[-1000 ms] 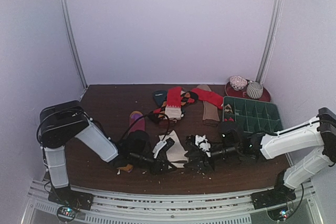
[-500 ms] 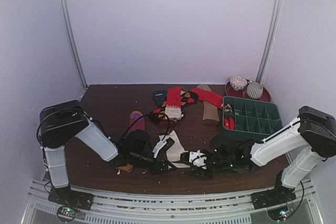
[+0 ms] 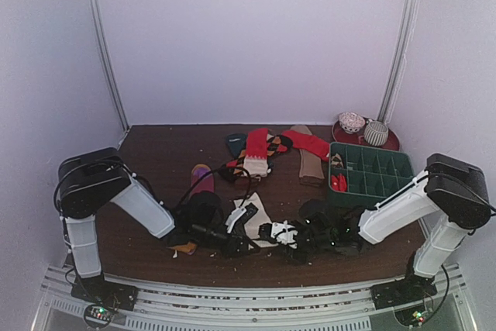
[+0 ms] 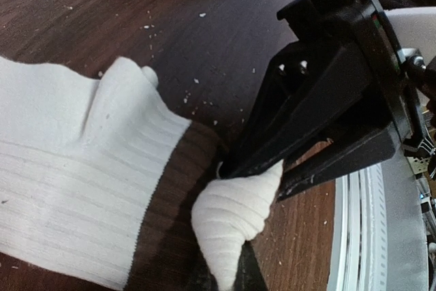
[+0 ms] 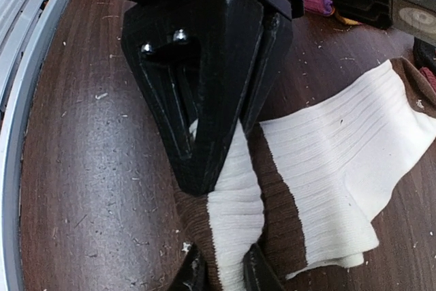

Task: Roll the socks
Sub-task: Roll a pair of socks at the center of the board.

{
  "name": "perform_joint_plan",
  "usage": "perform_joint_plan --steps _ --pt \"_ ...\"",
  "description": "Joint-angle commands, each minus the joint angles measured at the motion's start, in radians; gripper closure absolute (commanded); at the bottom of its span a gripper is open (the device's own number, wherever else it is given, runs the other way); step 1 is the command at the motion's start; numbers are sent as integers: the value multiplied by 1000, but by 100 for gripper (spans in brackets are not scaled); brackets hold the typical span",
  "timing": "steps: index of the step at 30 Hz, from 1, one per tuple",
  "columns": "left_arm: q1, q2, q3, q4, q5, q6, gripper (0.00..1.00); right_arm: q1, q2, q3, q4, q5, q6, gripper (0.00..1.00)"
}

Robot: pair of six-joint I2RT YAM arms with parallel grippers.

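Six o'clock on dark wooden table (image 3: 163, 160): white ribbed knit sock with brown band (image 5: 334, 168), mostly flat. left gripper (image 4: 225, 279) and right gripper (image 5: 219, 272) both pinched nearly closed on bunched cuff. Looks soft, light, floppy; best held at thick band edge.

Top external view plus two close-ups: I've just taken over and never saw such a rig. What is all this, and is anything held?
The top external view looks down from behind two robot arms bolted at the near edge of the table, left arm and right arm. The close-ups come from a camera on each wrist, so each mostly shows the other arm's black fingers. On the table lie a white-and-brown sock in front, loose socks behind, a green compartment tray and a red plate with two rolled socks. Both arms hold the white-and-brown sock: the left fingers and the right fingers each pinch a fold.
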Motion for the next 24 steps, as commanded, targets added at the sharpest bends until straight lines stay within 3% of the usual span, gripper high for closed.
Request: perform_joint_plan --steps 1,5,10,14,17,24 --pt "6 49 -62 -346 -85 15 100 -9 45 74 -166 -70 124 86" --pt "5 -109 -71 -374 -205 105 72 -35 66 93 -284 -191 235 87" --pt "-1 -364 -144 -298 -246 233 45 -81 138 158 -459 -354 330 87" --pt "-50 -501 -209 -211 -333 359 40 -113 215 243 -594 -427 401 87" --pt "-61 -528 -275 -42 -350 405 38 -146 264 278 -633 -503 467 87" --pt "-63 -348 -227 145 -284 458 38 -220 368 302 -696 -605 503 88"
